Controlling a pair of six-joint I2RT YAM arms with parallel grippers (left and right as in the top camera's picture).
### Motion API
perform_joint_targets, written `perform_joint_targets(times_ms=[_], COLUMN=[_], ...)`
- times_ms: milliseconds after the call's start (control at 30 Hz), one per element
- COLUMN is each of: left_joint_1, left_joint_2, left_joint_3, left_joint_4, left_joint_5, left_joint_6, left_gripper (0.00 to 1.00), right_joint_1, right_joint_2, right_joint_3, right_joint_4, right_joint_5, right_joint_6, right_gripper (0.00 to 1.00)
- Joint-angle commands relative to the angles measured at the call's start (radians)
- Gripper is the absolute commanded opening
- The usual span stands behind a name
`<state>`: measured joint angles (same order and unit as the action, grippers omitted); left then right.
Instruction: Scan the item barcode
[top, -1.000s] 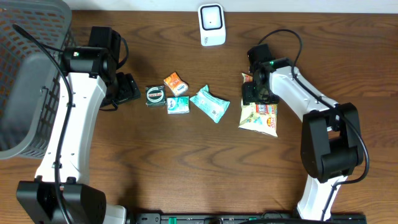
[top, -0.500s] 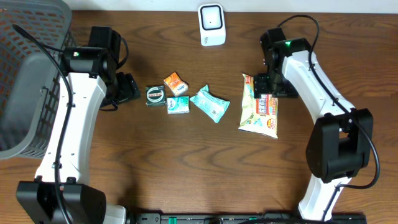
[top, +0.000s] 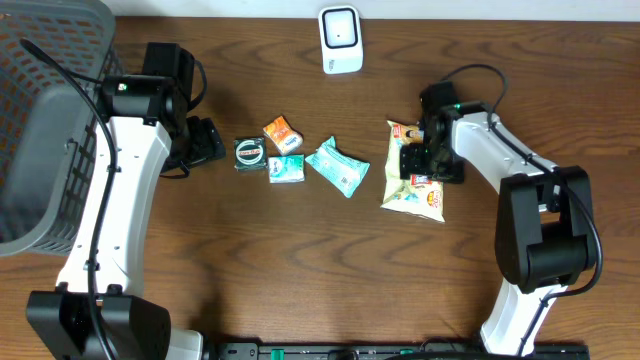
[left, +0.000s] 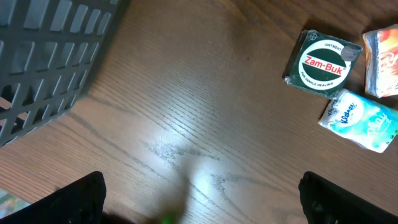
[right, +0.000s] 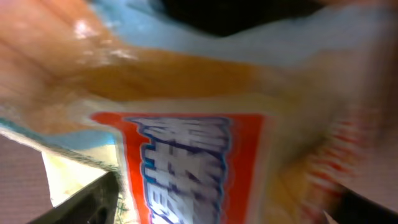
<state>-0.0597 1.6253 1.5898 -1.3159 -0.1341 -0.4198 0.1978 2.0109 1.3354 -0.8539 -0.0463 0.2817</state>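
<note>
Right hand (top: 418, 160) back down over snack bag (top: 413, 196) (grip unclear), elbow outward.

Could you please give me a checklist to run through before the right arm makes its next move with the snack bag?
1. Right gripper positioned over the snack bag: ok.
2. Firm grip on the bag: cannot tell; the right wrist view is blurred and filled by the bag.
3. Barcode located on the bag: cannot tell.
4. Scanner unobstructed: ok.
5. Left gripper open, empty and well away from the bag: ok.
</note>
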Motion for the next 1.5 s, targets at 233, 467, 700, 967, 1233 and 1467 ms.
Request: perform_joint_targets(times_ms=[233, 467, 700, 967, 1233, 1467], left_joint_1=[0.003, 0.003, 0.003, 0.003, 0.003, 0.003], left_joint_2=[0.006, 0.006, 0.006, 0.006, 0.006, 0.006], left_joint_3=[-0.002, -0.002, -0.002, -0.002, -0.002, -0.002], left_joint_4=[-0.004, -0.004, -0.004, -0.004, -0.004, -0.004], left_joint_5=[-0.009, -0.009, -0.009, -0.009, -0.009, -0.009], left_joint_6=[-0.008, -0.008, -0.008, -0.008, -0.008, -0.008], left_gripper=[0.98, 0.98, 0.98, 0.97, 0.97, 0.98], right_joint_1=[-0.001, 0.016, 0.084, 0.135, 0.146, 0.175], right_joint_2=[-0.010, -0.010, -0.010, 0.033, 0.215, 0.351], right_joint_3=[0.021, 0.262, 0.377, 0.399, 0.637, 0.661], right_joint_4=[-0.042, -0.095, 0.182, 0.521, 0.592, 0.860], right_joint_5=[-0.021, -0.028, -0.027, -0.024, -0.023, -0.012], right_joint_6=[0.010, 0.009, 0.029, 0.100, 0.055, -0.063], right_gripper=[0.07, 0.01, 0.01, 0.01, 0.01, 0.01])
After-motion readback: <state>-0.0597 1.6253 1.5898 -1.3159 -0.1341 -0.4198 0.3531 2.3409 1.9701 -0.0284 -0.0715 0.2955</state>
